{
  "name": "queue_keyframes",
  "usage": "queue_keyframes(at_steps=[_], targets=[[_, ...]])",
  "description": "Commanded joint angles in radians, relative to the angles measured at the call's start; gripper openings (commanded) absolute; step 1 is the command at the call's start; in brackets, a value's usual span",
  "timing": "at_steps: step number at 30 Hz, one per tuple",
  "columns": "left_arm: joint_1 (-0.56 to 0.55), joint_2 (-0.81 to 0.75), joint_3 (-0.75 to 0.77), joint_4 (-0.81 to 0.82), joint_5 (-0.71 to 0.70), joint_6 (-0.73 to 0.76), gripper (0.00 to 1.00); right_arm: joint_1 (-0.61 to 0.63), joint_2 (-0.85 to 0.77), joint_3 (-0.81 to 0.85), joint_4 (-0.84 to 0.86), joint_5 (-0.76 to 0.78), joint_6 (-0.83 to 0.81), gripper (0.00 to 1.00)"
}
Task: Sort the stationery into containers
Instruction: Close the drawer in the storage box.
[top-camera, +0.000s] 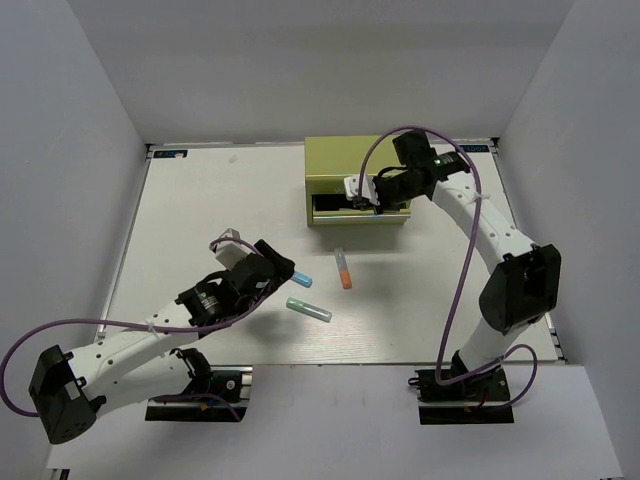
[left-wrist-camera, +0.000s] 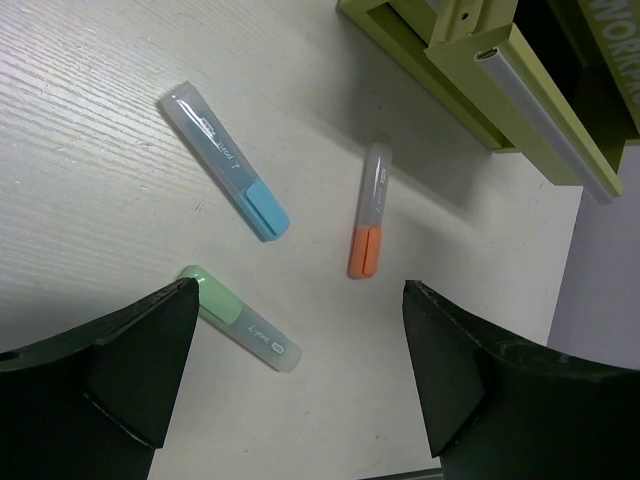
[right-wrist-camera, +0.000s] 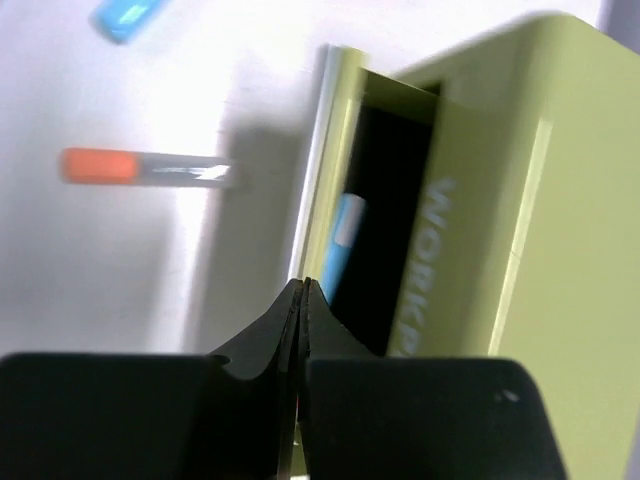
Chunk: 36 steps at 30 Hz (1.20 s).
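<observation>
Three translucent sticks lie on the white table: a blue-ended one (top-camera: 303, 282) (left-wrist-camera: 225, 160), an orange-ended one (top-camera: 344, 270) (left-wrist-camera: 368, 210) and a green-ended one (top-camera: 309, 310) (left-wrist-camera: 235, 320). My left gripper (top-camera: 280, 270) (left-wrist-camera: 300, 370) is open and empty, hovering just above them, with the green-ended stick by its left finger. The yellow-green toolbox (top-camera: 350, 165) (right-wrist-camera: 530, 200) stands at the back with one drawer (top-camera: 350, 206) pulled out. A slim grey-blue pen (right-wrist-camera: 345, 250) lies inside that drawer. My right gripper (top-camera: 372, 197) (right-wrist-camera: 303, 288) is shut and empty at the drawer's front edge.
White walls enclose the table on the left, back and right. The toolbox's open drawer front (left-wrist-camera: 540, 100) juts toward the sticks. The right arm reaches over the right half of the table.
</observation>
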Motion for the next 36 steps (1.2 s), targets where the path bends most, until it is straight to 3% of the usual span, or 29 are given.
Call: queue_keyframes(at_steps=[1,5,14,17,21,23,27,29,32,34,36], targets=[[0.002,-0.005,0.005,-0.005,-0.008,-0.014,0.93,0.015,0.093,0.117,-0.248,-0.085,-0.159,0.00],[0.002,-0.005,0.005,0.004,-0.008,-0.014,0.93,0.023,0.161,0.169,-0.286,-0.038,-0.141,0.00],[0.002,0.014,0.005,0.035,-0.008,0.012,0.93,0.076,0.178,0.044,0.040,0.187,0.133,0.00],[0.002,0.014,-0.004,0.114,0.011,0.074,0.95,0.093,0.152,-0.042,0.249,0.316,0.250,0.00],[0.002,0.001,-0.059,0.353,0.061,0.167,0.98,0.106,0.147,-0.099,0.470,0.449,0.299,0.00],[0.002,-0.011,-0.123,0.462,0.072,0.190,0.98,0.110,0.162,-0.090,0.490,0.507,0.322,0.00],[0.002,-0.022,-0.191,0.671,0.048,0.191,0.86,0.107,0.184,-0.075,0.554,0.585,0.348,0.00],[0.002,0.013,-0.191,0.681,0.029,0.203,0.76,0.109,0.189,-0.075,0.567,0.607,0.350,0.00],[0.002,0.079,-0.156,0.701,0.029,0.212,0.73,0.107,0.201,-0.062,0.587,0.656,0.353,0.00],[0.002,0.118,-0.144,0.748,0.038,0.212,0.73,0.106,0.207,-0.040,0.565,0.639,0.356,0.00],[0.002,0.177,-0.134,0.794,0.051,0.203,0.71,0.101,0.179,-0.023,0.435,0.489,0.341,0.00]])
